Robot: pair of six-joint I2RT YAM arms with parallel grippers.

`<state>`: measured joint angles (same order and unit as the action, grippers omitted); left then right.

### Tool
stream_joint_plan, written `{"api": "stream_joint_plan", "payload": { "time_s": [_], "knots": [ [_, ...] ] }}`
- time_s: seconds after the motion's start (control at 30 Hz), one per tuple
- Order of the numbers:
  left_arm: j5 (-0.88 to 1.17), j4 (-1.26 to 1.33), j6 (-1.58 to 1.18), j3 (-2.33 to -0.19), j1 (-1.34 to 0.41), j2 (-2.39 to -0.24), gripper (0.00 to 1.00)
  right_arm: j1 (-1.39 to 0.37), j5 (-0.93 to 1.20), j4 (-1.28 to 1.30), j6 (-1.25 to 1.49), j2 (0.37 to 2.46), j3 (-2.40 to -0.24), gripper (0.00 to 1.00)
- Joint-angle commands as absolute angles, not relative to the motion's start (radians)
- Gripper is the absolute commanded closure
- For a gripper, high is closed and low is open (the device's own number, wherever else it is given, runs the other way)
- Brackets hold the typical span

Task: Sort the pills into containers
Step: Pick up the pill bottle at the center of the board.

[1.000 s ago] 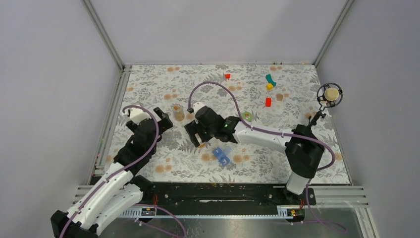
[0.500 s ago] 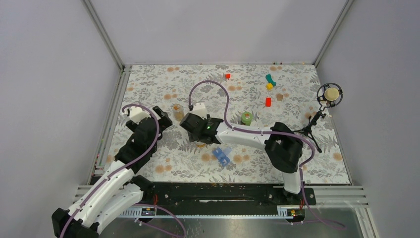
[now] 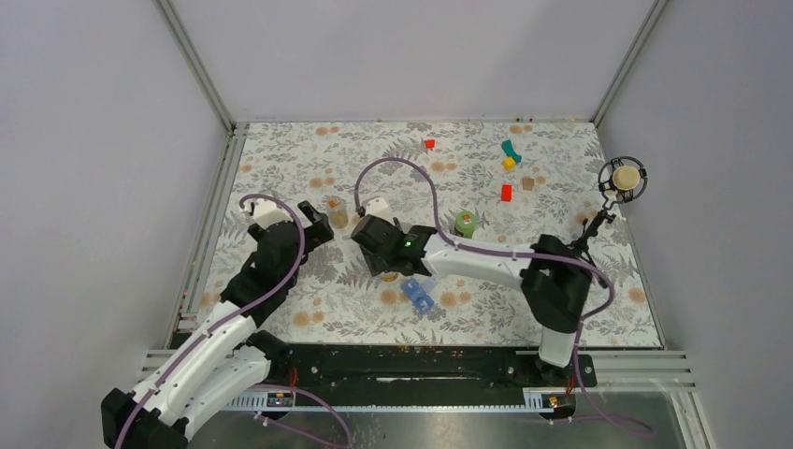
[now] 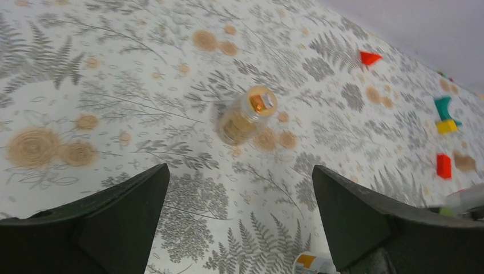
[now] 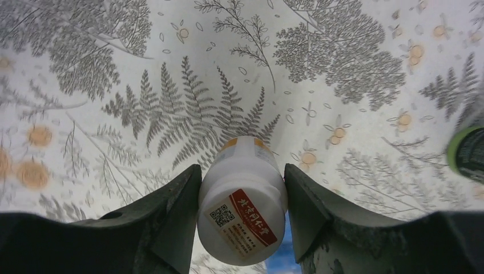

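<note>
Change since earlier frames: the right hand [image 5: 242, 180] has been brought a little nearer the arm bases and its jaws have been drawn in from wide. The left hand [image 4: 240, 171] has been shifted slightly toward the centre.
Right hand: closed partway. Both fingers are pressed against the sides of a white plastic bottle with a red label on its white cap [image 5: 242, 200], cap end pointing toward the wrist camera. Whether the bottle is lifted cannot be told.
Left hand: jaws spread fully, nothing held, poised above the floral-patterned surface [image 3: 281, 159].
Ahead of left hand: a clear amber bottle [image 4: 246, 114] stands alone, with an orange piece visible at its mouth.
Translucent blue rectangular plastic pill box [image 3: 420, 294]: lying on the surface just beside the right hand, on its near side, at a slant. Its contents cannot be made out.
Green-lidded bottle [image 3: 466, 222]: upright just beyond the right forearm.
Far right of surface: two red blocks [image 3: 506, 193], a teal piece [image 3: 510, 148], a yellow block [image 3: 509, 163] and a brown block [image 3: 528, 183] are scattered well apart from both hands.
</note>
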<state>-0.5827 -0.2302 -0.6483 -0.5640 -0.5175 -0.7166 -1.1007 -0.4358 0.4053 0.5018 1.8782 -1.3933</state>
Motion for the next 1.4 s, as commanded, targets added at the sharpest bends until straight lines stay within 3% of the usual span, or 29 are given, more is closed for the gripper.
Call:
{"api": "stream_joint_plan", "payload": {
  "time_s": [0.0, 0.13, 0.33, 0.5, 0.83, 1.03, 1.2, 1.37],
  "knots": [
    [-0.338, -0.067, -0.541, -0.542, -0.512, -0.710, 0.02, -1.035, -0.194, 0.309, 0.183, 1.654, -1.319, 0.55],
    [-0.034, 0.103, -0.431, -0.521, -0.512, -0.685, 0.02, -0.932, 0.232, 0.353, -0.062, 1.474, -1.269, 0.51],
    [0.493, 0.237, -0.345, -0.563, -0.512, -0.761, 0.03, -0.884, 0.406, 0.587, -0.245, 1.352, -1.365, 0.49],
    [0.906, 0.550, -0.428, -0.517, -0.537, -0.848, 0.04, -0.847, 0.519, 0.741, -0.374, 1.305, -1.444, 0.47],
    [0.994, 0.416, -0.283, -0.617, -0.652, -0.953, 0.04, -0.835, 0.643, 0.853, -0.486, 1.303, -1.531, 0.48],
    [0.960, 0.470, -0.307, -0.635, -0.714, -1.015, 0.11, -0.835, 0.732, 0.844, -0.535, 1.296, -1.538, 0.47],
    [0.964, 0.525, -0.338, -0.637, -0.738, -1.061, 0.23, -0.834, 0.782, 0.845, -0.560, 1.301, -1.548, 0.48],
    [0.976, 0.558, -0.356, -0.634, -0.748, -1.077, 0.50, -0.834, 0.802, 0.824, -0.564, 1.296, -1.540, 0.46]
  ]
}}
